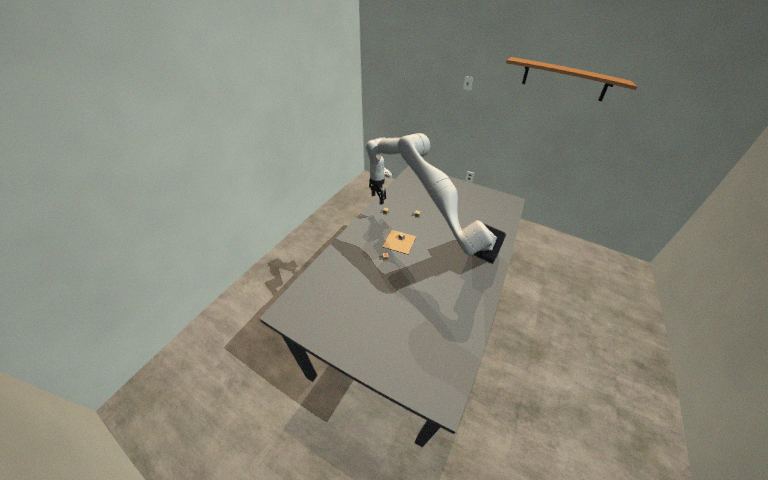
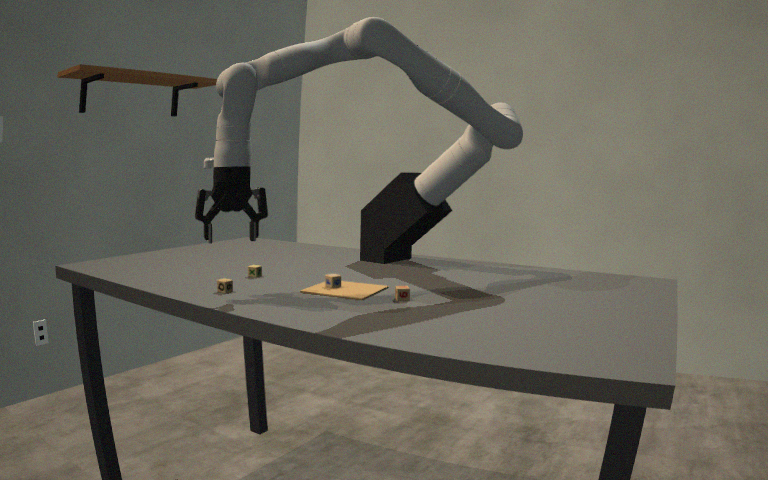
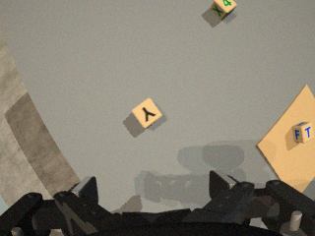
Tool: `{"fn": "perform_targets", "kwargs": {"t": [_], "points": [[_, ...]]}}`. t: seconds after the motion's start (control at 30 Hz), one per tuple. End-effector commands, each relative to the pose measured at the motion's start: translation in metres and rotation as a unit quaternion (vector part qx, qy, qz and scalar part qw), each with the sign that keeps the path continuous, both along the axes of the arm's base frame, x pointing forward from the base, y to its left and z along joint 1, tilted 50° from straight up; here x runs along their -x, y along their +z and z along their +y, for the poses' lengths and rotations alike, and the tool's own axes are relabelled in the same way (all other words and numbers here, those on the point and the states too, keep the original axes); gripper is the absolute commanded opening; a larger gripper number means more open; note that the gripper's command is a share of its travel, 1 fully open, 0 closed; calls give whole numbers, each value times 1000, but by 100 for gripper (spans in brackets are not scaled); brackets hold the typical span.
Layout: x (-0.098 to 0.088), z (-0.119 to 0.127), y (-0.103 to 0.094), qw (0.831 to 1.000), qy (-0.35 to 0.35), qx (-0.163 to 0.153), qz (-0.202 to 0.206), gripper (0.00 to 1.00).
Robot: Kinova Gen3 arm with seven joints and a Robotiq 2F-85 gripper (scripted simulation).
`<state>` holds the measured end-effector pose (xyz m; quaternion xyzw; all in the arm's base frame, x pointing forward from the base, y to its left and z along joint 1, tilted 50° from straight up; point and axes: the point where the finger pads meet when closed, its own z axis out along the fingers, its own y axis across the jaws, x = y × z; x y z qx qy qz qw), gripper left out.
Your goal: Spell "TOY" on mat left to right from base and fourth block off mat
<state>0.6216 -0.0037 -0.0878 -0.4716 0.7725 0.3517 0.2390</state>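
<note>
Our tool stands wide, with nothing between its fingers, and hangs above the worktop pointing down. We judge that this leaves room to line up a block before descending.

At 12 o'clock from the fingertips in the wrist view lies the Y block, its black Y facing up but askew to the fingers. It looks like the next pick; a turn of the wrist should let us grip opposite sides squarely and later set the letter upright at the right end of the row.

At 1 o'clock, further out, sits the green-lettered block, showing X and 4. It seems the spare, so its place off the mat suits us.

At 2 o'clock is the mat, bearing the blue-lettered block. That one shows F and T, but we cannot tell which is on top; it may need tipping or turning to serve as T.

In the top view, the red-lettered block rests off the mat, towards 7 o'clock from it. We cannot read its top face; it is probably our O. The row is not yet formed.
</note>
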Motion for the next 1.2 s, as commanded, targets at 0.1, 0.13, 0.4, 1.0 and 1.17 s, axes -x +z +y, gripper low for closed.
{"fn": "perform_targets", "kwargs": {"t": [0.1, 0.13, 0.4, 1.0, 1.17], "points": [[2, -3, -1, 1000, -1, 1, -1, 100], [2, -3, -1, 1000, -1, 1, -1, 100], [8, -7, -6, 1000, -1, 2, 0, 100], [21, -14, -14, 1000, -2, 3, 0, 100], [30, -18, -19, 1000, -2, 3, 0, 100]]}}
